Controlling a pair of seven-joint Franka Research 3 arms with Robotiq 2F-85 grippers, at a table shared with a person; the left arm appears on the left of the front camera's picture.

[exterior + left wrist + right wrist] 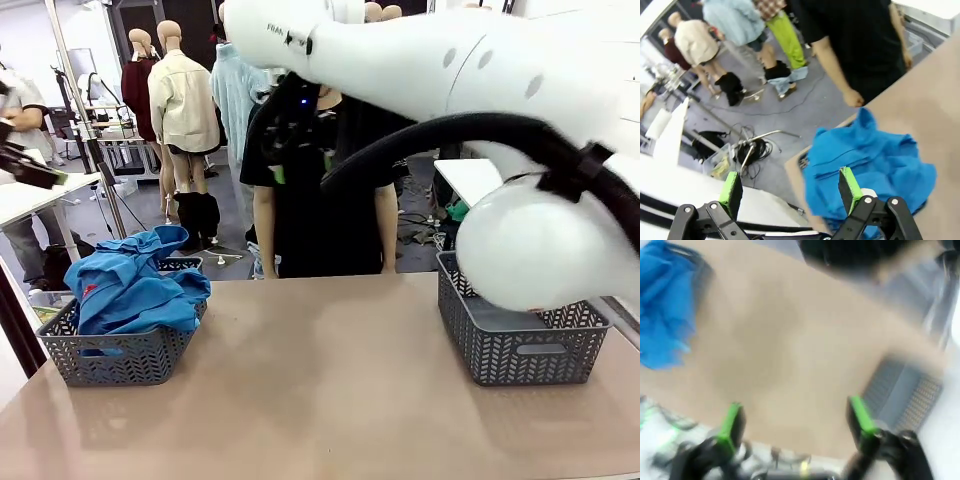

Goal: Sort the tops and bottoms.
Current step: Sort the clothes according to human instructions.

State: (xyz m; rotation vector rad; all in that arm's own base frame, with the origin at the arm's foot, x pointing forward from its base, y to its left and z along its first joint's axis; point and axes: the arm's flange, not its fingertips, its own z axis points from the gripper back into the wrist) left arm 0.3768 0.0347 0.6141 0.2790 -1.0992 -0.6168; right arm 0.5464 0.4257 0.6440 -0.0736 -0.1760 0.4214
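The blue tops [130,285] sit heaped in the left grey basket [115,355], spilling over its rim; the right grey basket [520,350], well apart across the tan table [330,380], looks bare inside. The left gripper [790,187] hangs above the heap, jaws spread and holding nothing. The right gripper [797,422] hovers over the table between the baskets, also spread and holding nothing. I'd say sorting is barely started; next, a claw must drop onto one garment and pinch it free.
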